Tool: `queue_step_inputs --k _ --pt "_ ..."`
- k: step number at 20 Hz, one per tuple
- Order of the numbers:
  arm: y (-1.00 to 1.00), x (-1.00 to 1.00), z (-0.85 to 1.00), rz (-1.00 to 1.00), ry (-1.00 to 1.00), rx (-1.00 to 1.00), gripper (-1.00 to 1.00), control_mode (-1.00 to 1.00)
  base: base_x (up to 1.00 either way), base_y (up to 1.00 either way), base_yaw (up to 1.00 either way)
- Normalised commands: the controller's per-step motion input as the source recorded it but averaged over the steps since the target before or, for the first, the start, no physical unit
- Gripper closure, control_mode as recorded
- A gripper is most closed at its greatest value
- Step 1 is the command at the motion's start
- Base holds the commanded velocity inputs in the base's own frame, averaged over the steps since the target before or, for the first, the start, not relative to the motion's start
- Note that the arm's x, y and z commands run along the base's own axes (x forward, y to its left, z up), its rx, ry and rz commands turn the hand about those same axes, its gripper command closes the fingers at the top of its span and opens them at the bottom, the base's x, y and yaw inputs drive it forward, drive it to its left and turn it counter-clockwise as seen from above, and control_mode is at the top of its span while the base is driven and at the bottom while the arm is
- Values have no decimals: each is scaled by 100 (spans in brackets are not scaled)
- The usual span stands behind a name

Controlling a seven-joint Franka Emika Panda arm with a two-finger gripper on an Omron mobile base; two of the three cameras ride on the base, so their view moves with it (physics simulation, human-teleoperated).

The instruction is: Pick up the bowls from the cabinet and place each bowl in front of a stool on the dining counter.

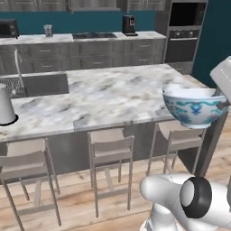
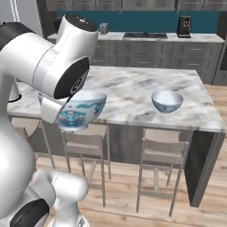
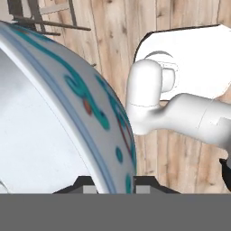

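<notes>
Marble dining counter (image 2: 133,88): one bowl (image 2: 167,101) rests near its stool-side edge. Gripper (image 3: 115,182) fingers clamped on second bowl's (image 1: 194,106) rim, above wooden floor (image 2: 133,195).

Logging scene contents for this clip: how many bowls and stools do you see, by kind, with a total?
Bowls: 2, one in the claw by its rim, one on the dining counter.
Stools: 3.
Total: 5
</notes>
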Motion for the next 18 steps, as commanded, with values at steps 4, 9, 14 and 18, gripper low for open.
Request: queue_step_inputs --k 4,9,14,18 --pt "0 0 0 0 0 0 100 100 69 69 -7" --pt "0 0 0 0 0 0 100 100 83 4 7" --pt "0 0 0 0 0 0 100 100 75 -16 12" --pt "0 0 0 0 0 0 100 100 62 0 11"
